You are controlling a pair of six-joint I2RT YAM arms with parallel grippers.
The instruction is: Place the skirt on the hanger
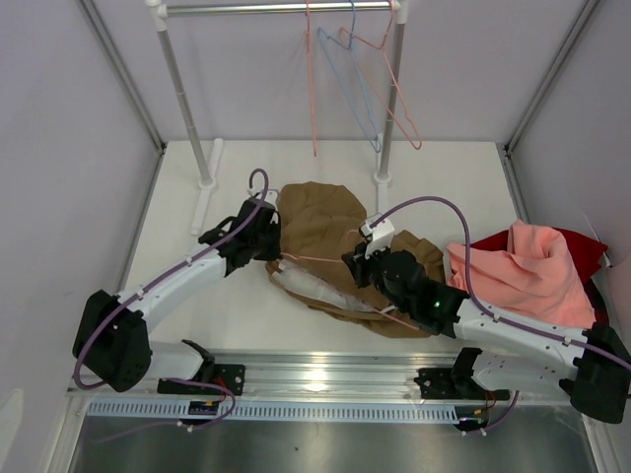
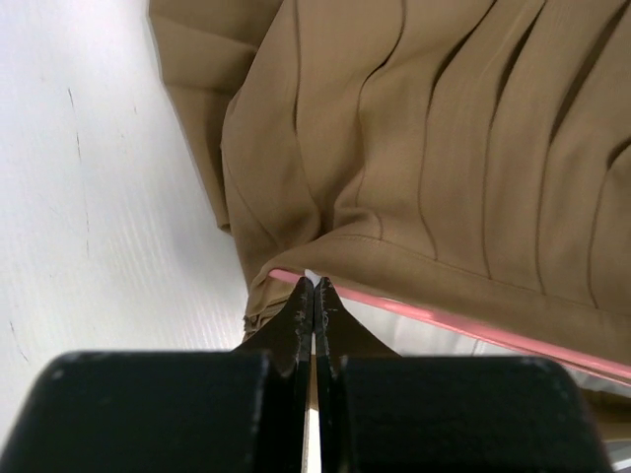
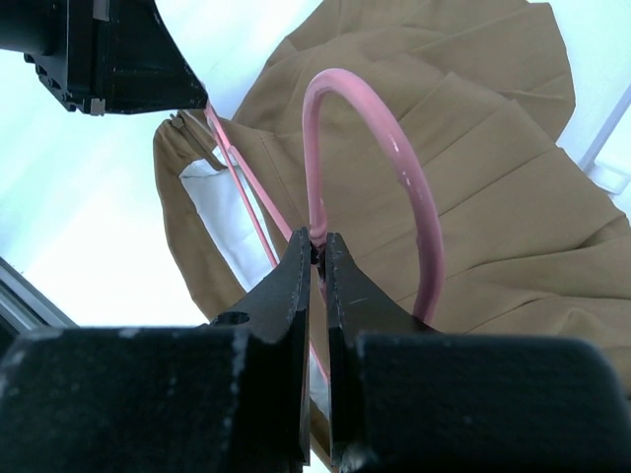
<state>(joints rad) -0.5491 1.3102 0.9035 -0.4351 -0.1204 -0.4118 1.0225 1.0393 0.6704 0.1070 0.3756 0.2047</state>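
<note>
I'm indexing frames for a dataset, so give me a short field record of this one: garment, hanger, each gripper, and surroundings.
skirt: tan, pleated, lying on the table, pale lining showing
hanger: salmon-pink wire, held up over the skirt, wire running along the waistband edge
left gripper: shut at the waistband edge by the wire; what it pinches is unclear
right gripper: shut on the hanger at the hook's base
rack: holds spare wire hangers
other cloth: salmon-pink cloth over dark red cloth, right of the skirt
</note>
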